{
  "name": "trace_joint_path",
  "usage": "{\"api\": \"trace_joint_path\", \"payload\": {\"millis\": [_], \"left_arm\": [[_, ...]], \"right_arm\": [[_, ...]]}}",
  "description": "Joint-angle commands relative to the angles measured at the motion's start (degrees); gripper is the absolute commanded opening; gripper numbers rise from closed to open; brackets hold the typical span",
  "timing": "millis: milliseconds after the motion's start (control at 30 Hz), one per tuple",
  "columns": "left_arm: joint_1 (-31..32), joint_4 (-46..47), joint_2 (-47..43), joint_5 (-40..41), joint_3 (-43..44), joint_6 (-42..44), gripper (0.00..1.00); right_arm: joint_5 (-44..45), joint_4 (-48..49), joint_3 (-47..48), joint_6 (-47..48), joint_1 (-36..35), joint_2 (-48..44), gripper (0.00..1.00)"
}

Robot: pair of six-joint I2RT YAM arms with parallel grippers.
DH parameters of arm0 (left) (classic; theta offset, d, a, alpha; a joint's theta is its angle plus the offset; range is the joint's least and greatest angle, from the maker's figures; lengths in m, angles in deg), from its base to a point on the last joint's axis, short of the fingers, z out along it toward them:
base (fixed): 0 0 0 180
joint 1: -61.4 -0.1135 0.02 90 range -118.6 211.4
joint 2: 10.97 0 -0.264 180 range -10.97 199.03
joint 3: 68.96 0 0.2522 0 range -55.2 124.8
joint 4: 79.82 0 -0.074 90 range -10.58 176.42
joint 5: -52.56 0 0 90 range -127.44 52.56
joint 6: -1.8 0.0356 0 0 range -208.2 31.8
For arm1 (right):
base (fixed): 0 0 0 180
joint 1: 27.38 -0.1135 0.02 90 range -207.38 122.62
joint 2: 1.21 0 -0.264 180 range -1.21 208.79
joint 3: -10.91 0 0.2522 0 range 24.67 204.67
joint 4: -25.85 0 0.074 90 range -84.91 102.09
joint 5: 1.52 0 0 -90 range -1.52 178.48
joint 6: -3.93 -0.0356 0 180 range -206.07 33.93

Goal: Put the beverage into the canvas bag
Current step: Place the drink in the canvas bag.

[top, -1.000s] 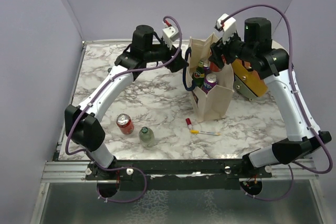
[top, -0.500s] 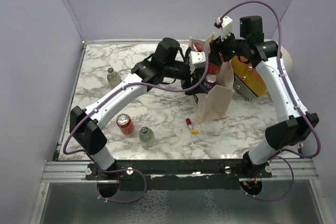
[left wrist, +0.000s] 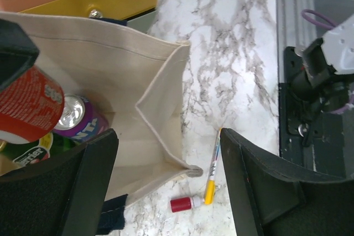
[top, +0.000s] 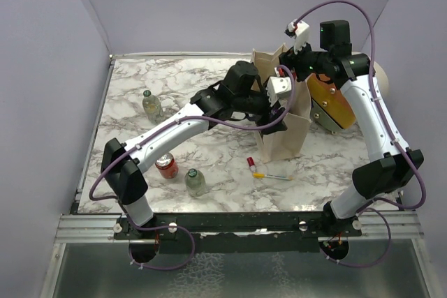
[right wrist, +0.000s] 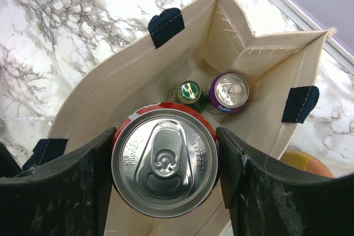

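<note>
- As it hangs mid-frame over the beige canvas tote bag (right wrist: 99, 89), the right gripper (right wrist: 166, 181) clamps a red aluminium soda can (right wrist: 164, 156).
- Left gripper (left wrist: 168, 192) gapes empty.

The top camera looks down from above the near edge of the table (top: 140, 123), far enough back to take in the whole surface. Both wrist cameras sit close over the canvas bag (top: 290, 137) toward the far right corner, facing downward. They share its inside, the red can (right wrist: 163, 161) and the purple can (right wrist: 229, 92).
</note>
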Motion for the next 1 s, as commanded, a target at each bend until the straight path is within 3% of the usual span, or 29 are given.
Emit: {"api": "trace_joint_path", "payload": {"millis": [0, 233, 533, 967], "left_arm": [[1.1, 2.7, 1.3, 7.7, 1.8, -2.3, 0.77], [2.0, 2.4, 4.3, 9.0, 3.5, -3.7, 0.71], [2.3, 1.6, 3.4, 7.1, 1.8, -3.6, 0.49], [2.3, -0.4, 2.8, 2.8, 2.3, 1.0, 0.29]], "right_arm": [[-2.9, 5.3, 1.1, -0.6, 0.3, -3.4, 0.15], [-2.3, 5.7, 0.4, 0.2, 0.3, -4.1, 0.15], [-1.9, 5.4, -0.4, 1.0, 0.3, -4.7, 0.15], [-3.2, 4.1, -1.8, 2.0, 0.3, -5.5, 0.15]]}}
